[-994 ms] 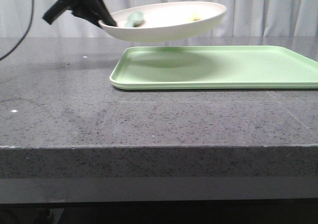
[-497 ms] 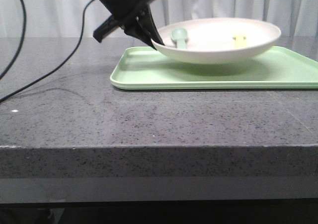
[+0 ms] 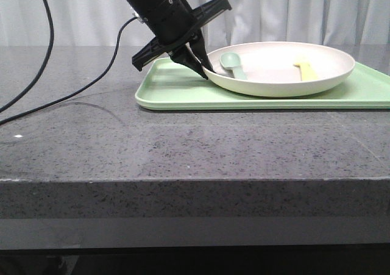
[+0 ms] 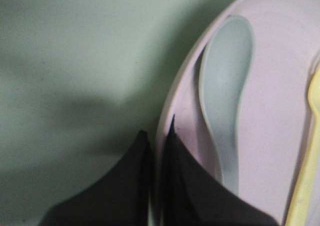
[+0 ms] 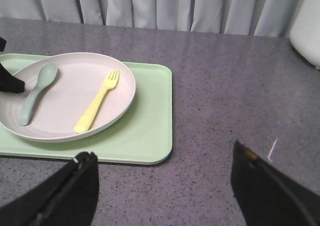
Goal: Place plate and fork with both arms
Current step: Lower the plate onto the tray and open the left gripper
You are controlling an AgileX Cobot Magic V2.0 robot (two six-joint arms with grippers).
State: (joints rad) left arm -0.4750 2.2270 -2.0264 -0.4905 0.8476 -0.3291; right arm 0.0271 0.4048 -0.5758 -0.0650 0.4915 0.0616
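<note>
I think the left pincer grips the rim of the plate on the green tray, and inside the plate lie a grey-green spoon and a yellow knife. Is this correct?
Not entirely: the yellow utensil is a fork, its tines clear in the right wrist view. The left pincer does grip the plate rim on the tray, beside the spoon.

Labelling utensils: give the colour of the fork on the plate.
Pale yellow fork, clearest in the right wrist view.

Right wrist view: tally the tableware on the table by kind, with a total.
Tray: 1
Plate: 1
Spoon: 1
Fork: 1
Total: 4
</note>
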